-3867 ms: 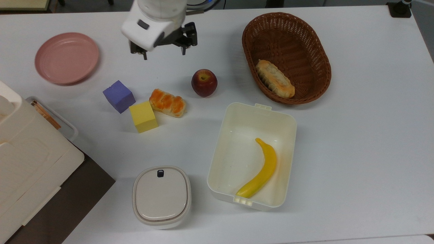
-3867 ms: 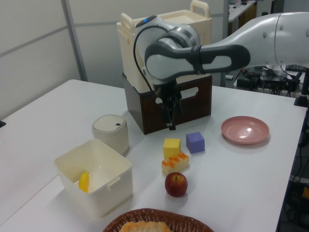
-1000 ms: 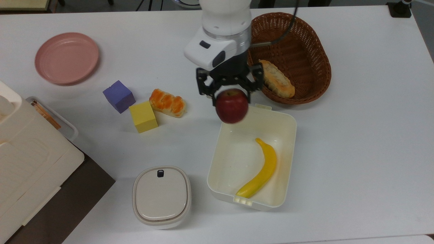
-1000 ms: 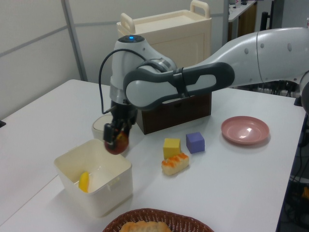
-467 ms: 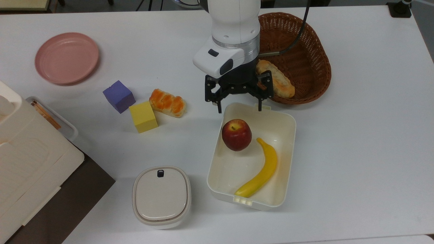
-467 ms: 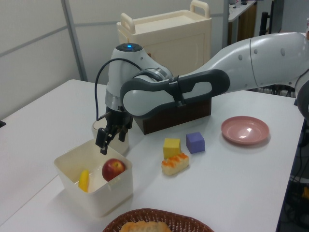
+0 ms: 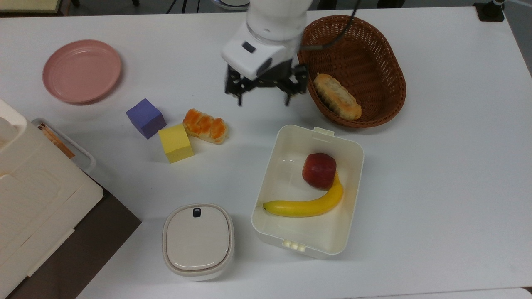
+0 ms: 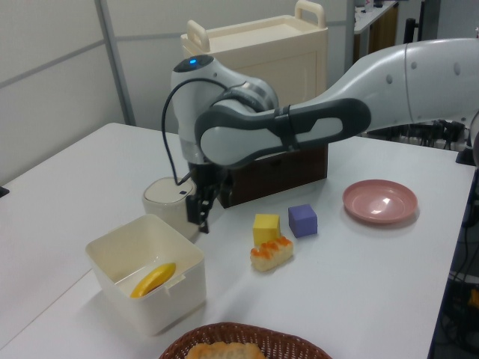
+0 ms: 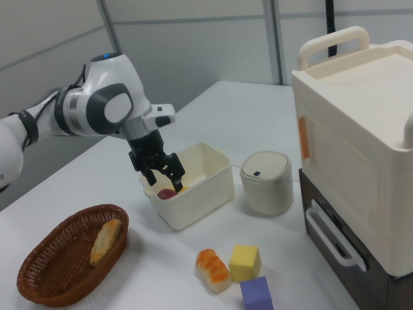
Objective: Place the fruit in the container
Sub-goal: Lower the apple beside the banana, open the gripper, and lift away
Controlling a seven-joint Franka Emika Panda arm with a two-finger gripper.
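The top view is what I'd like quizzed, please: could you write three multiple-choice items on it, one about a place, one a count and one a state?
1. Where does the apple lie?
A. In the wicker basket
B. In the cream tub
C. On the pink plate

2. How many foam cubes stand on the table?
A. Two
B. Three
C. Four

3. How is the gripper?
A. Shut on the apple
B. Shut on the banana
C. Open and empty

Answers:
1 B: the apple rests inside the cream tub, touching the banana.
2 A: a purple cube and a yellow cube are the cubes there.
3 C: the gripper hangs above the table with its fingers apart, nothing between them.
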